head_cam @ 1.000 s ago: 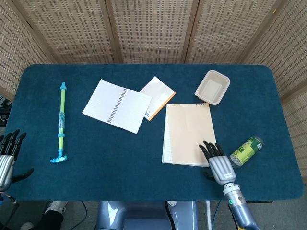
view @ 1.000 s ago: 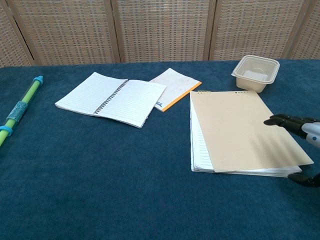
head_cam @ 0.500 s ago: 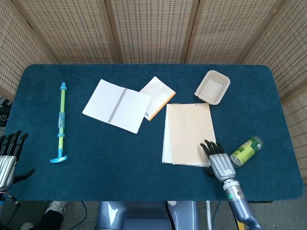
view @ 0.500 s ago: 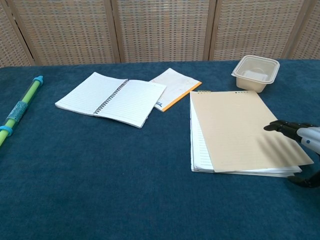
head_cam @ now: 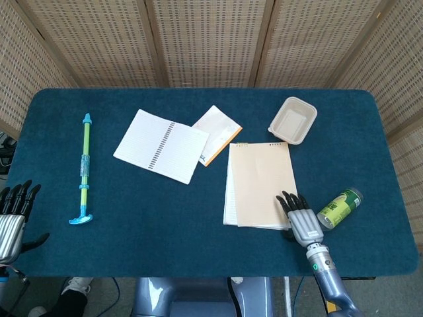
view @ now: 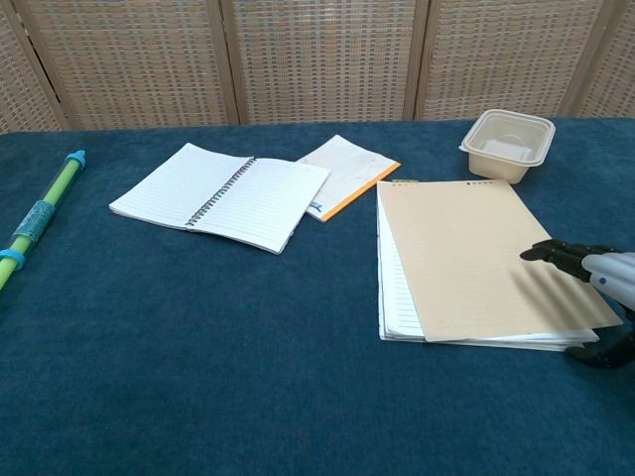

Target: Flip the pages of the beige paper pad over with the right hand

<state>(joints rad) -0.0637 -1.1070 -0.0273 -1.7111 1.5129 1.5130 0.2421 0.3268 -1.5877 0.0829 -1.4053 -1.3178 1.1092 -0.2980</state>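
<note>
1. Lit evenly and brightly from overhead in both views.
2. Cast only a soft, faint shadow on the beige paper pad (view: 474,256).
3. Stayed sharp throughout, without glare or noticeable edge distortion.

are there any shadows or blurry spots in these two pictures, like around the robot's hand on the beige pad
Chest view: the right hand casts a soft finger-shaped shadow on the beige paper pad, and it is cut by the frame edge and slightly soft. Head view: even, flat light, no glare; only a faint shadow beside the right hand; the left hand is cropped at the corner.
</note>
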